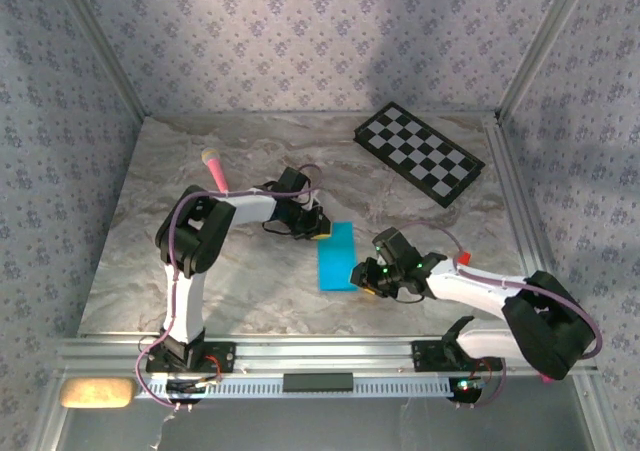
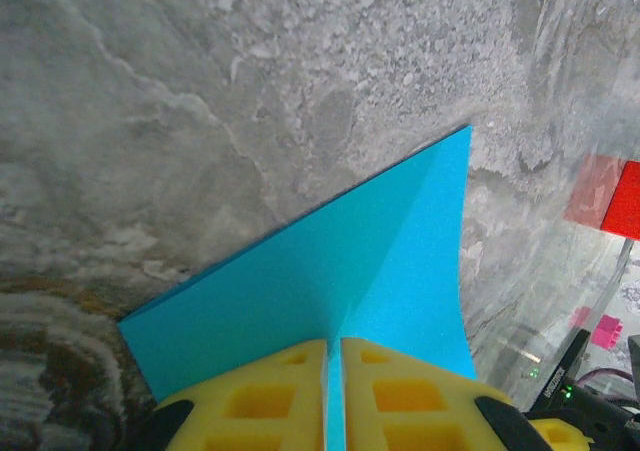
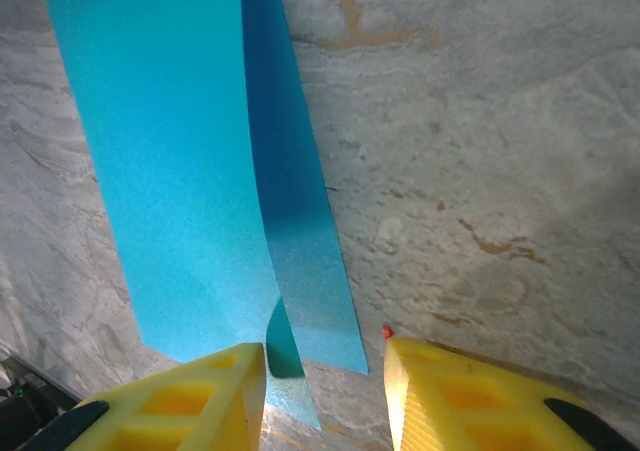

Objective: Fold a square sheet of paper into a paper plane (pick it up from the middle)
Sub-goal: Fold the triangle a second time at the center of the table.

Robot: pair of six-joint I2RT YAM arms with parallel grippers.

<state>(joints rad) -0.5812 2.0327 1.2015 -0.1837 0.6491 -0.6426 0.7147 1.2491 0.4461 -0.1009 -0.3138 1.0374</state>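
Progress: early. The sheet [image 1: 336,256] is doubled over into a narrow strip on the bench [image 1: 250,296], so the centre fold looks to be in. It spans the gap between the two tools, one end at each.

The right wrist view shows two layers of the sheet [image 3: 170,151], one bright and one in shade. They are not lying flush, so I'd call the crease unset. There are no nose-corner folds and no wing folds, so most of the job is left: flatten the crease, reopen, fold the corners in, then the wings.

Left tool [image 1: 316,227]: pressed together and pinching the sheet. In its own view the left tool [image 2: 333,349] has a thin edge of paper clamped between the pads. The sheet [image 2: 390,251] fans out ahead of it on both sides of the pinch line.

Right tool [image 1: 362,274]: spread, with a clear gap between the fingers, and clamping nothing. In its own view the right tool [image 3: 325,356] has the near end of the strip just ahead of it. The paper sits up against one finger [image 3: 200,396], and I can't tell whether it actually touches. The other finger is apart from the paper, over bare bench.

The checkered board [image 1: 420,154] and pink stick [image 1: 213,168] are well beyond both tools and not involved.
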